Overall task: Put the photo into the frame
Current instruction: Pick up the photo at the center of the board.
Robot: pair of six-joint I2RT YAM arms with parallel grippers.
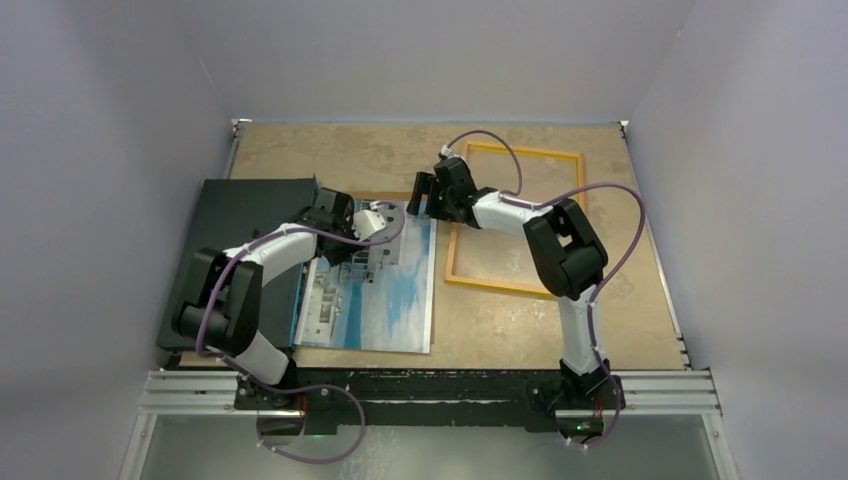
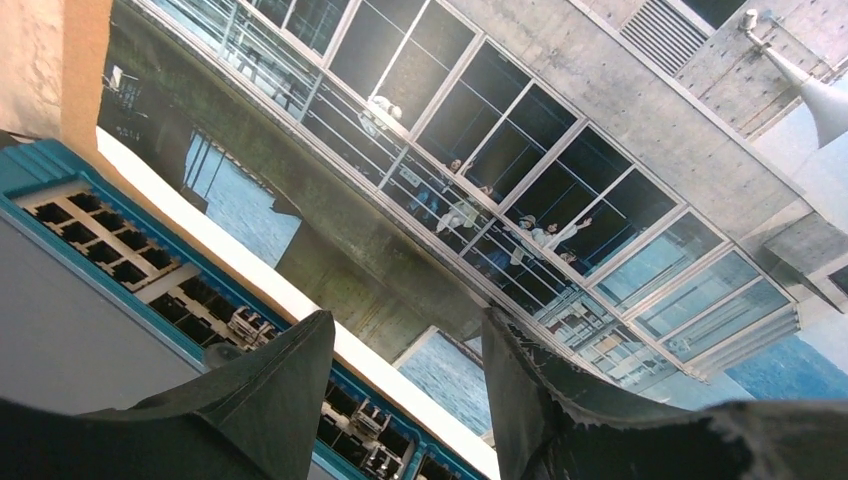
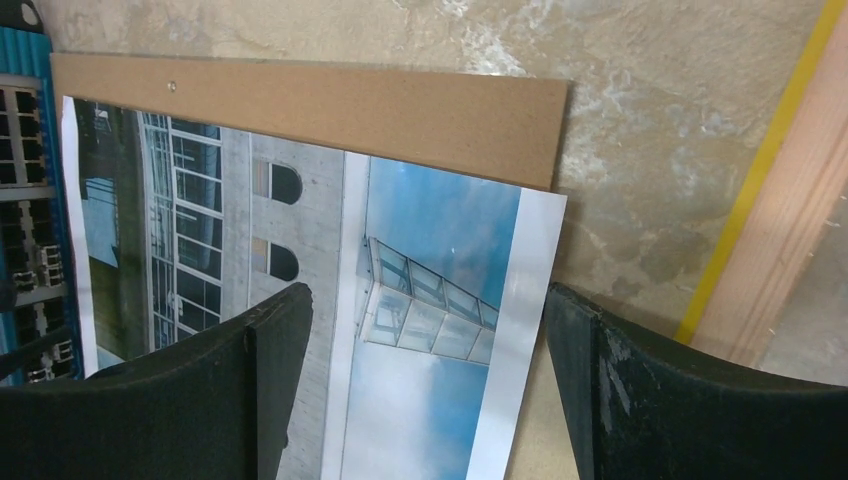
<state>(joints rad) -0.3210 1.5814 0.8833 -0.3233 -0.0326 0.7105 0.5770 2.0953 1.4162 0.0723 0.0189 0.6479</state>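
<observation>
The photo (image 1: 385,300), a building against blue sky, lies face up on the brown backing board (image 1: 395,196) at the table's middle. The yellow-orange frame (image 1: 525,151) lies flat to its right. My left gripper (image 1: 392,224) is open, low over the photo's upper part; its wrist view shows the photo (image 2: 520,150) between the spread fingers (image 2: 405,330). My right gripper (image 1: 420,195) is open above the photo's top right corner; its wrist view (image 3: 428,300) shows the photo's white right margin (image 3: 430,230) between the jaws, the board (image 3: 350,105) beyond and the frame's edge (image 3: 790,190) at the right. Neither gripper holds anything.
A black-topped box stands at the left, under my left arm. Its blue-green slotted side stands beside the photo's left edge, also in the right wrist view (image 3: 25,200). Grey walls enclose the table on three sides.
</observation>
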